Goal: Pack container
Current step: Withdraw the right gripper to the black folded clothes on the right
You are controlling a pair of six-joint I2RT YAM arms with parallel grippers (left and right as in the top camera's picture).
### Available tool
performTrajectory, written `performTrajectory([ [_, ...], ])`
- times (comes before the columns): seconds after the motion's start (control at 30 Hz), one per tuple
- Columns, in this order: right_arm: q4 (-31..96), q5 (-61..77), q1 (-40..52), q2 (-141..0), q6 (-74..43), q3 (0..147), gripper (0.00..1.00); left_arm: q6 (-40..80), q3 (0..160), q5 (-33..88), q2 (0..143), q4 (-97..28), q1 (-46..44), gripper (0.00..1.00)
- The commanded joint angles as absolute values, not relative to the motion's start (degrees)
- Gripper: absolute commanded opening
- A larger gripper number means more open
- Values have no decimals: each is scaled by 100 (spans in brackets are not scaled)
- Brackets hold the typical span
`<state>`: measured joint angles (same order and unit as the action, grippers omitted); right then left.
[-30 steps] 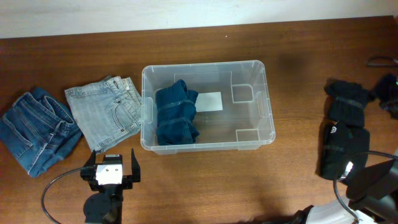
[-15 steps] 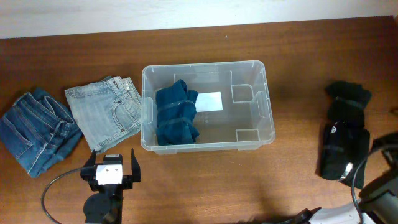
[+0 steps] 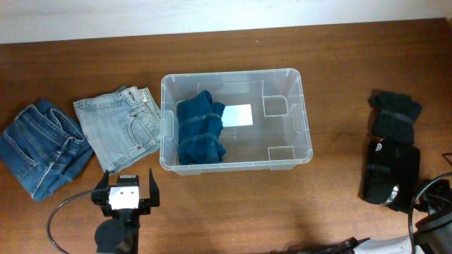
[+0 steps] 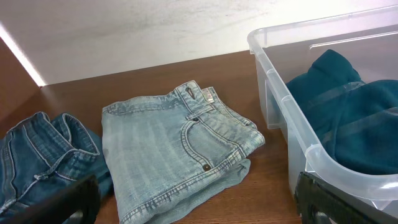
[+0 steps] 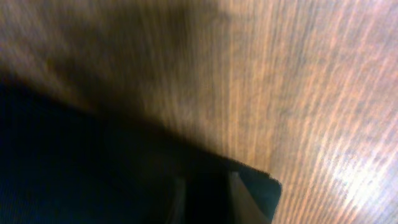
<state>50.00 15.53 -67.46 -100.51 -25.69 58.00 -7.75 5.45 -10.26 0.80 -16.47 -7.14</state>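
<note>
I have the container (image 3: 304,120) mid-table (image 3: 339,56) with a folded teal garment (image 3: 200,130) in its left end, my left gripper (image 3: 128,176) near its front-left corner, fingers spread wide and empty, while the right gripper (wrist view all blur) is nearly closed, though whether it is still moving I cannot tell.

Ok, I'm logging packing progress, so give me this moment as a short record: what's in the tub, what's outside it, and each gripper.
container: clear tub, open top
inside: one teal garment, at its left end
left of it: folded light-blue jeans; dark-blue jeans farther left
right of it: black clothing
left gripper: open, empty, near the light-blue jeans
right gripper: at the overhead view's corner; wrist view blurred, nearly closed, whether still moving unclear
packed so far: one item in, three piles outside
</note>
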Motion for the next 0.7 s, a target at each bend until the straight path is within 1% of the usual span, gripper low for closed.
performTrajectory([
  [0.0, 5019, 1839, -6545, -9974, -2582, 5677, 4, -849, 513, -967, 40, -1625, -685, 100],
  [0.17, 5205, 2043, -6184, -9972, -2580, 5677, 4, -849, 513, -967, 40, -1623, -685, 100],
  [0.43, 5371, 2045, -5358, -9972, -2578, 5682, 4, -849, 513, -967, 40, -1625, -685, 100],
  [0.53, 5413, 2412, -5179, -9957, -2128, 5690, 4, -849, 513, -967, 40, -1625, -685, 100],
  [0.67, 5446, 2856, -5017, -9913, -1975, 5693, 4, -847, 513, -967, 40, -1625, -685, 100],
])
